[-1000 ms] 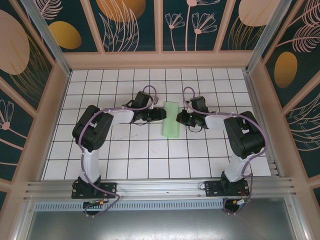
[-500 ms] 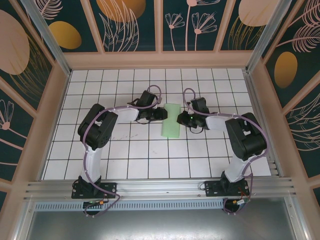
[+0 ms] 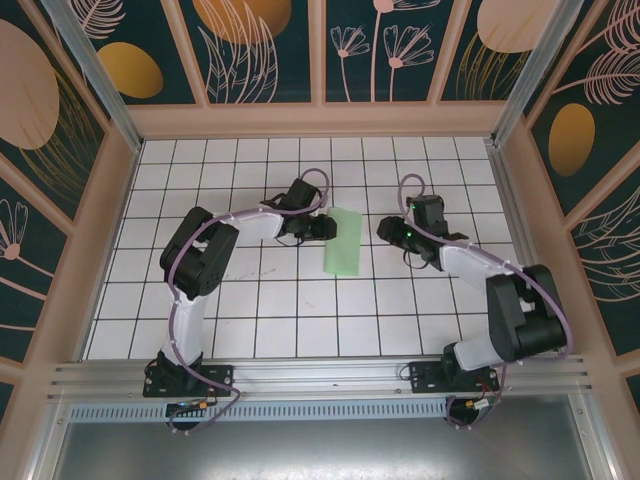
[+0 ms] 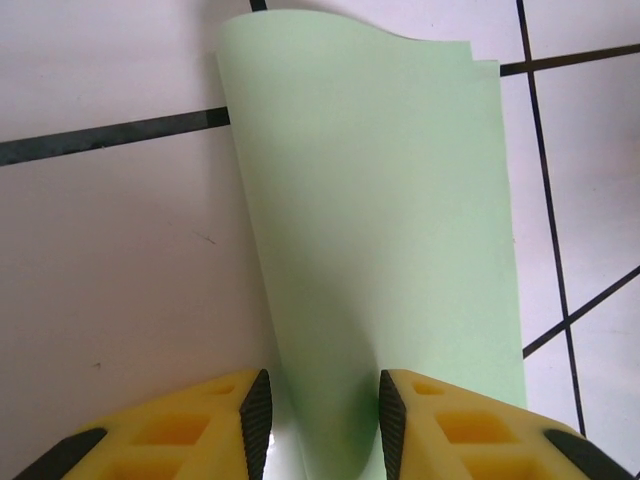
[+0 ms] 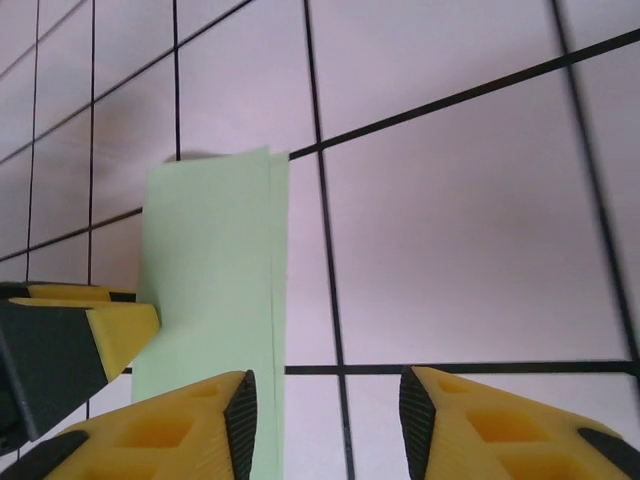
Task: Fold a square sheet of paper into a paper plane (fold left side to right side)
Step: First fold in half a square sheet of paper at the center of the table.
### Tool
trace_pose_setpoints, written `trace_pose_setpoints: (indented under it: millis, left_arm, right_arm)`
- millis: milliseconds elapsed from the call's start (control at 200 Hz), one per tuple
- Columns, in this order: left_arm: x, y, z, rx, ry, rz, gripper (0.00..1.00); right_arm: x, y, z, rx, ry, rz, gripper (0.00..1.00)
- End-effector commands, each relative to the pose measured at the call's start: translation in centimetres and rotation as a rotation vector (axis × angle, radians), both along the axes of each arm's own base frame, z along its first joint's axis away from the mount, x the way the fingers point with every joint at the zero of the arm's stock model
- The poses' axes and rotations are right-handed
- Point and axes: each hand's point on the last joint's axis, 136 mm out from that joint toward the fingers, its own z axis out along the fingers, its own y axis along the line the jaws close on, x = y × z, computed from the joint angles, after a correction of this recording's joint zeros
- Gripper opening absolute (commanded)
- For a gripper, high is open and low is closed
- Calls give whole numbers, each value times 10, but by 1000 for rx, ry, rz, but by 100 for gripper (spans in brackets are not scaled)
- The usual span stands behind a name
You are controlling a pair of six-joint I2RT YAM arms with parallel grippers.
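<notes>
Green sheet [image 3: 345,242] is lying mid-bench as a narrow strip, long axis running approx 12 to 6 in the top view, tipping slightly toward 1. Judging by that shape, the left-over-right fold is looking done: layered edges are showing at the far end in both wrist views [image 4: 380,250] [image 5: 210,260], stacked but not quite flush. No nose corners, no wings, no dart point yet, so I'm reckoning most of the folding is left to do. The crease also isn't sitting flat: on the left wrist cam the paper is bowing up off the tiles near me.

My left pincer [image 3: 325,228] is sitting at the strip's 9 o'clock edge, toward its far half. On its own cam [image 4: 322,410] the pads are standing partway apart, w/ the raised paper edge running up btwn them. It's looking like the paper is in the gap, maybe brushing the pads, not pinched tight; I can't say for sure.

My right pincer [image 3: 385,228] is hanging at the strip's 3 o'clock, near but apart from it, over bare white tile of the bench [image 3: 250,300]. On its cam [image 5: 325,420] the pads are standing apart w/ nothing btwn them, only tile; the strip is lying off at 10 o'clock.
</notes>
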Motion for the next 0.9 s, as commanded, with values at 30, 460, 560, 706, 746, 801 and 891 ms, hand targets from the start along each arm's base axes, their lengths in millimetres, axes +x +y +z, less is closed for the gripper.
trace_pose_setpoints:
  millis: [30,460,560,706,746,801,891]
  left_arm:
    - [-10,5,-31,118,31,-35,38]
    - [-7,4,-32,179,12,-67,41]
    - [-7,3,-34,196,10,-73,42]
    - [-6,2,-36,208,9,-76,42]
    - [-6,1,-36,209,9,-77,42]
    - [-6,1,-36,208,8,-77,42]
    - [-6,0,-37,207,12,-80,42]
  right_arm:
    - [-4,-20,15,0,-72,-61,52]
    - [-13,-18,28,132,-116,-59,65]
    - [-13,-19,28,132,-116,-58,65]
    - [-14,-19,27,131,-111,-56,66]
    - [-15,-19,27,132,-112,-55,66]
    - [-15,-18,26,132,-109,-51,65]
    - [-16,-17,25,136,-105,-46,66]
